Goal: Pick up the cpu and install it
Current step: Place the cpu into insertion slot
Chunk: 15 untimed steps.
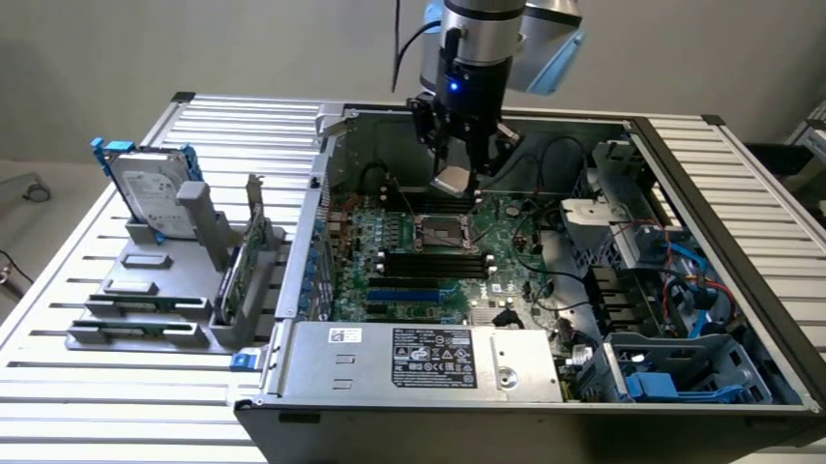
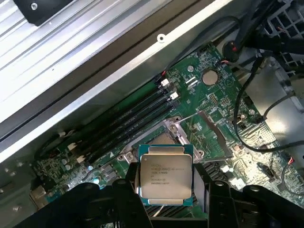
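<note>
At the exterior view's left a drive [image 1: 146, 188] stands in a rack [image 1: 142, 290] on the table [image 1: 77, 387], then mid-scene the open case [image 1: 387, 430] w/ gripper [image 1: 458, 166] clamped on the cpu [image 1: 454, 181], hanging above the socket [image 1: 439, 230] on the mobo [image 1: 510, 232], & a blue cage [image 1: 678, 372] at the exterior view's right.

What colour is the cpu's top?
The small flat square cpu has a dull silver metal top; clearest in wrist view.

The cpu [image 2: 165, 175] has a dull silver top with fine dark lettering and a green rim. The fingers [image 2: 132, 190] are black. The motherboard [image 2: 223, 95] is green with black memory slots [image 2: 128, 128]. The hard drive [image 1: 146, 188] is silver with blue rails. The table [image 1: 77, 387] is ribbed pale grey.
</note>
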Each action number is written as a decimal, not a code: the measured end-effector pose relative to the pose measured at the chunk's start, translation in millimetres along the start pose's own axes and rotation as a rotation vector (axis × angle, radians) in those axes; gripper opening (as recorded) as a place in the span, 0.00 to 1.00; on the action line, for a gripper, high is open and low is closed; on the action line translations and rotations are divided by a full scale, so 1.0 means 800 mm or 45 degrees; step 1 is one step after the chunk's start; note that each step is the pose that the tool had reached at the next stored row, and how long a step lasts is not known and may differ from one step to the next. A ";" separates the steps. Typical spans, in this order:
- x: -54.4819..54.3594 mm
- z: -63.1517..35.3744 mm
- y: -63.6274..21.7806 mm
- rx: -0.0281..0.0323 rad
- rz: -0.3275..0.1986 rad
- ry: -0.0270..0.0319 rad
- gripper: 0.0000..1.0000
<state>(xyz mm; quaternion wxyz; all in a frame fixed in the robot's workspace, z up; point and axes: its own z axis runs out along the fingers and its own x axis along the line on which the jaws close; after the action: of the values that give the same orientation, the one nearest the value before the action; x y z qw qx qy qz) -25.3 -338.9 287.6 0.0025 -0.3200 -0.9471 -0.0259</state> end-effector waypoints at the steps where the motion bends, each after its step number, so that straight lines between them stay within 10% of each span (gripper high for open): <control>1: 0.000 0.001 0.000 -0.0004 0.022 -0.0011 0.55; 15: 0.000 0.011 -0.001 -0.0074 0.347 -0.0164 0.55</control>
<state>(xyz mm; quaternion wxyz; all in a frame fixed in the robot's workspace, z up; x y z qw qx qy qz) -25.3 -338.9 278.6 -0.0010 -0.4457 -0.8948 -0.0260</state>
